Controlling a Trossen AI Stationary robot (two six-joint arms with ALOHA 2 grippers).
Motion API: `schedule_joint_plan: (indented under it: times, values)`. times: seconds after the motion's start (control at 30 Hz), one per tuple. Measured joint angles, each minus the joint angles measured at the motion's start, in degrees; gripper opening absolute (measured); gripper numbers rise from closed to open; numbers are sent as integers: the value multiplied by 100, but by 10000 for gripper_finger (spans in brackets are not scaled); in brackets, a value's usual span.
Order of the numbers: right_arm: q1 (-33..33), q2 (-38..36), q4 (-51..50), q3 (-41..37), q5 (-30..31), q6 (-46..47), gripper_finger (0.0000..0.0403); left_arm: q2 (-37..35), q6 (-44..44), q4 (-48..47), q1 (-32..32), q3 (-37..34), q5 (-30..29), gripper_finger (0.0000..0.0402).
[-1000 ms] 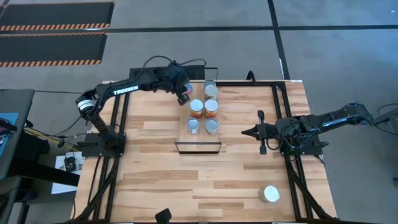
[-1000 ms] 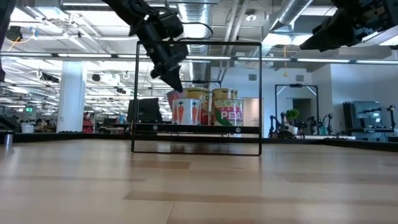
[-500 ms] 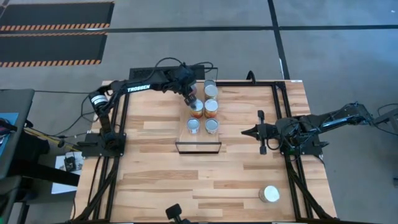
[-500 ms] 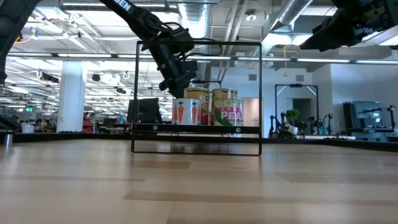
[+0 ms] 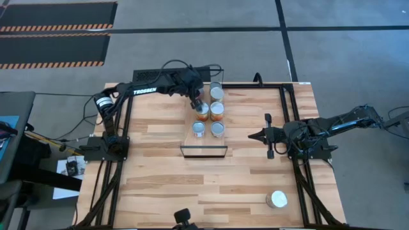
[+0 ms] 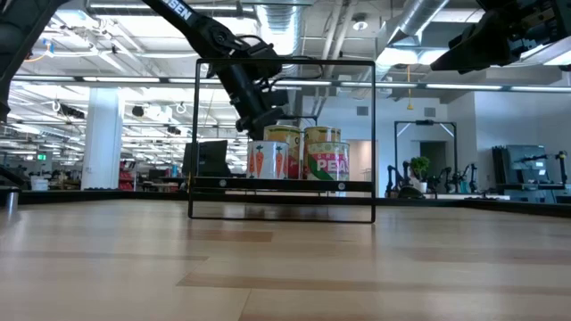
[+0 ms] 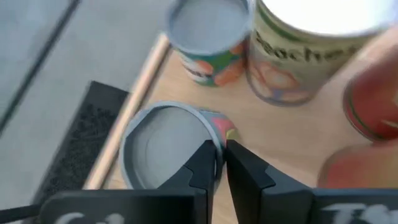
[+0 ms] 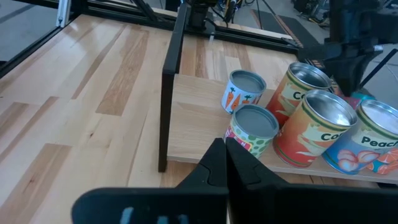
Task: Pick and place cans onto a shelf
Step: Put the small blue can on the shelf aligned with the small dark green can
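Observation:
The shelf [image 5: 204, 144] is a light-wood plank in a black frame at the table's middle. Several cans stand on its far part, among them two orange ones [image 5: 217, 111] and two small ones [image 5: 199, 130]. My left gripper [image 5: 198, 102] is over the shelf's far left part, shut on a grey-topped can with a pink-and-blue label [image 7: 163, 152]. In the high view the gripper hides this can. One silver can [image 5: 277, 199] stands on the table near the right front. My right gripper [image 5: 250, 135] is shut and empty, hovering right of the shelf. My left gripper pinches the can's top rim [image 7: 217, 132] between its two fingers, one finger over the lid and one outside the wall. The fingers come from above, pointing down. The can stays upright below them. Whether its base stands on the shelf I cannot tell.
The standing cans crowd the shelf's far part next to my left gripper, the nearest an orange can [image 5: 202, 114]. The shelf's near end [image 8: 193, 118] is bare wood. Black frame rails [image 5: 284, 115] run along the table's sides.
My left gripper has gone toward the table's right edge, from beside the shelf's left edge to over its far left part, carrying the can along. Most of the move came in the first half second. My right arm has kept still.

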Motion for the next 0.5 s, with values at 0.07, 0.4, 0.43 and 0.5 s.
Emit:
schedule_joint_plan:
  times: [0.07, 0.4, 0.43, 0.5]
  values:
    - [0, 0, -2, 0, 0, 9, 4, 53, 28, -41, 0, -2, 86, 32]
    - [33, -1, -15, 0, -2, 11, 4, 199, 206, 106, 0, 1, 178, 43]
    - [47, -1, -15, 0, -2, 11, 4, 196, 208, 111, 0, 0, 175, 43]
    - [82, -2, -13, 0, -2, 11, 4, 196, 209, 104, 0, 0, 170, 44]
